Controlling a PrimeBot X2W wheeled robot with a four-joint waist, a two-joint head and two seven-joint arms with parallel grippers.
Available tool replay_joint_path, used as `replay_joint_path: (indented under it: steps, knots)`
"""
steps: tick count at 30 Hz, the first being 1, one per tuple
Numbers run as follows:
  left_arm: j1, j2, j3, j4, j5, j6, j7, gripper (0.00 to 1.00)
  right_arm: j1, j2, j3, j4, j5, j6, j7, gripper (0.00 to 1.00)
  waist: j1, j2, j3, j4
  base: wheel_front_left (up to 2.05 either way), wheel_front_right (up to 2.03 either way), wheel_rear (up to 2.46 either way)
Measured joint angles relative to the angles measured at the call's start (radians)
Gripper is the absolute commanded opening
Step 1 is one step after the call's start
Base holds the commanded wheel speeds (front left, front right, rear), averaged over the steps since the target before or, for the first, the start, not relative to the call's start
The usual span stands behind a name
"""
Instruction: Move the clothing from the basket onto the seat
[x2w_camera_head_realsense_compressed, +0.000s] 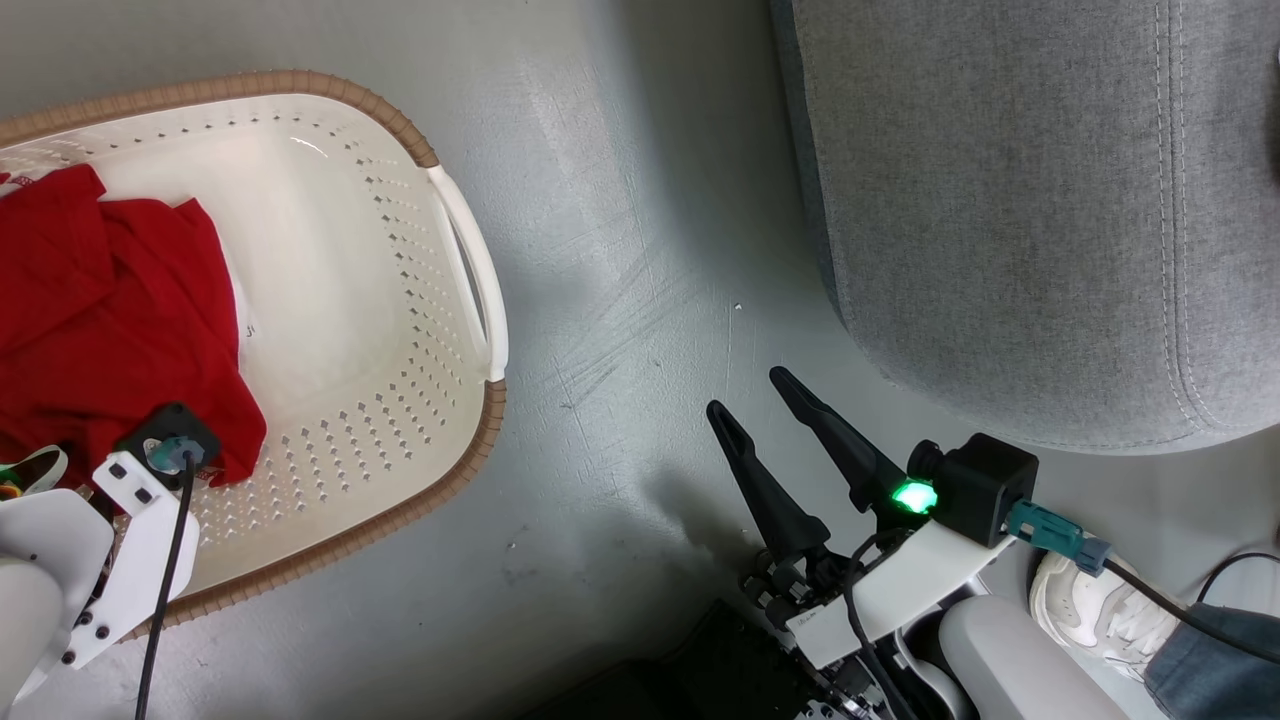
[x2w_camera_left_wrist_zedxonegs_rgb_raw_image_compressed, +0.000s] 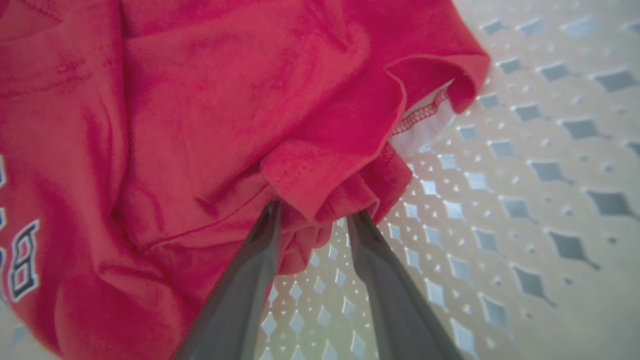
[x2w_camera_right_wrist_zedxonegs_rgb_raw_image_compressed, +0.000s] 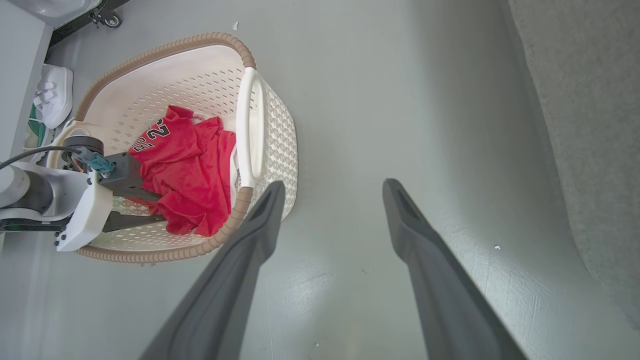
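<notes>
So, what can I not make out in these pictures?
Left fingers: tips hidden under a fold of the bright red soft-fabric clothing, left wrist view; grip unclear.
White-edged dark numerals: cut off by that view's left edge, blurred; creased in the right wrist view.
Large grey fabric sofa seat: cut off by the head view's top and right edges.

The left arm (x2w_camera_head_realsense_compressed: 60, 570) is reaching in from the near left, with its wrist tipping downward. The left gripper (x2w_camera_left_wrist_zedxonegs_rgb_raw_image_compressed: 316, 212) is holding its two dark fingers (x2w_camera_left_wrist_zedxonegs_rgb_raw_image_compressed: 240, 295) somewhat apart. Their tips are buried under a fold of the clothing (x2w_camera_left_wrist_zedxonegs_rgb_raw_image_compressed: 200, 125), so whether it is gripping is unclear. The right arm (x2w_camera_head_realsense_compressed: 1000, 650) is lying low at the near right. The right gripper (x2w_camera_head_realsense_compressed: 752, 392) is pointing toward the far left, with its fingers spread wide and pinching nothing.
</notes>
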Motion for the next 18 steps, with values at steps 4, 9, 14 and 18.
replay_joint_path:
  steps: [4, 9, 14, 18]
  knots:
    - [-0.001, -0.006, -0.004, 0.000, 0.000, -0.001, -0.009, 0.55, 0.000, 0.000, -0.003, 0.000, -0.009, 0.000, 0.000, 1.00, 0.0000, 0.0000, 0.001, 0.001, 0.00, 0.00, 0.00]
    - [-0.002, -0.023, -0.005, 0.001, 0.000, -0.001, -0.025, 0.48, 0.000, 0.000, -0.004, 0.000, -0.009, 0.000, 0.000, 1.00, 0.0000, 0.0000, 0.002, 0.002, 0.00, 0.00, 0.00]
    - [-0.003, -0.025, -0.004, 0.002, -0.001, -0.001, -0.037, 0.32, 0.000, 0.000, -0.004, -0.001, -0.009, 0.000, 0.000, 1.00, 0.0000, 0.0000, 0.002, 0.003, 0.00, 0.00, 0.00]
    - [-0.013, -0.027, -0.004, 0.003, -0.001, -0.001, -0.048, 0.00, 0.000, 0.000, -0.003, -0.001, -0.009, 0.000, 0.000, 1.00, 0.0000, 0.0000, 0.000, 0.003, 0.00, 0.00, 0.00]
